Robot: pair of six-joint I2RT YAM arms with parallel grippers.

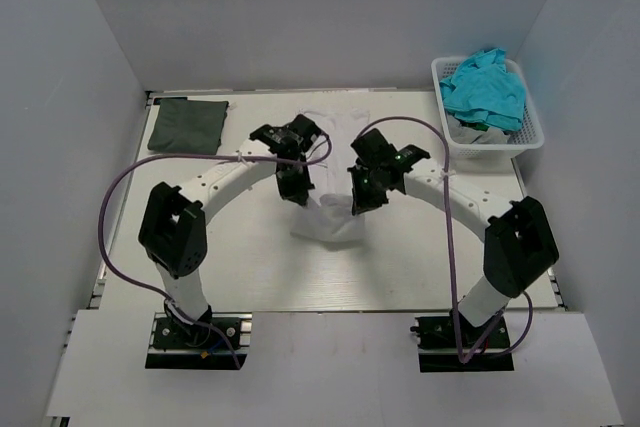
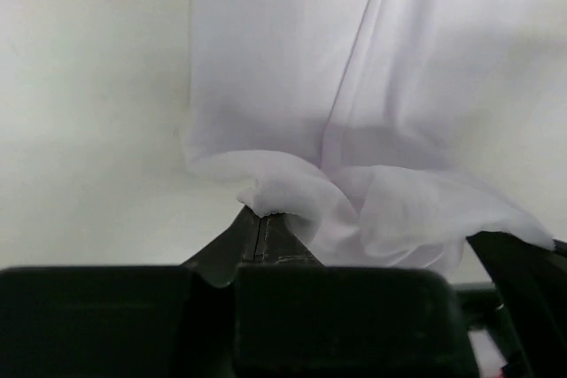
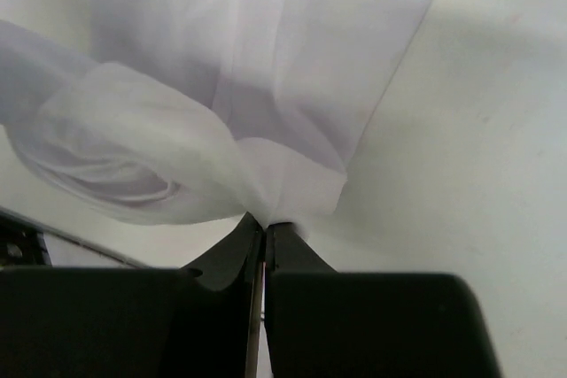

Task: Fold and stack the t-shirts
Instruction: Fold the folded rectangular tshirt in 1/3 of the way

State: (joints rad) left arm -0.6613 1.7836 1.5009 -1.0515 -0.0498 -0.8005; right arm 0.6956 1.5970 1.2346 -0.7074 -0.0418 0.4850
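A white shirt [image 1: 333, 119] is laid on the table [image 1: 250, 267]. Its long axis runs from the side of the arm bases toward the far wall. The far part is spread flat beyond the jaws. The near end is gathered up and held between the two grippers, and a further stretch of white cloth is seen just on the near side of them.

The left gripper [image 2: 263, 219] is closed, and a rumpled, bunched fold of the shirt's near end is pinched at its fingertips. The right gripper [image 3: 266, 223] is likewise pressed together, with a flat, hemmed corner of the shirt clamped at its tips. A loose roll of cloth is seen to the left of that corner. From each pair of jaws the shirt is seen stretching straight ahead, and a straight fold line runs along its length. The two grippers are set near each other, with the shirt spanning the space between them.

A grey-green shirt [image 1: 187, 124] is folded flat, well to the left of the left jaws and beyond them, at the far left corner of the table. A basket [image 1: 500, 147] is placed well to the right of the right jaws and beyond them. Teal shirts [image 1: 485, 92] are heaped in it, above its rim.
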